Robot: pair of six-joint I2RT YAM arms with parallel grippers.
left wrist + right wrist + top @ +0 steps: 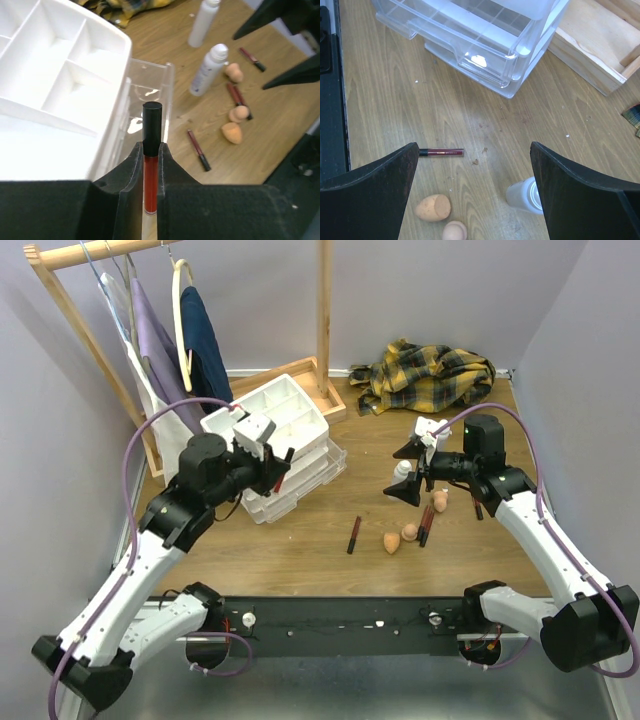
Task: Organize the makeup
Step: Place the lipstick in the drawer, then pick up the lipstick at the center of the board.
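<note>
My left gripper (151, 148) is shut on a dark-red stick with a black cap (152, 120), held just in front of the white drawer unit (75, 75); from above this gripper (277, 466) hangs by the unit's front right. My right gripper (473, 147) is open over the wood, with a white capped bottle (522, 195) by its right finger. Another stick (441, 152) and two peach sponges (432, 207) lie below it. The left wrist view shows two bottles (210, 70), three sponges (232, 133) and more sticks (198, 150) on the table.
The drawer unit (285, 445) has a compartmented top tray and clear drawers. A wooden clothes rack (150, 330) with hanging garments stands at the back left, its base (600, 50) beside the unit. A yellow plaid cloth (430, 375) lies at the back right.
</note>
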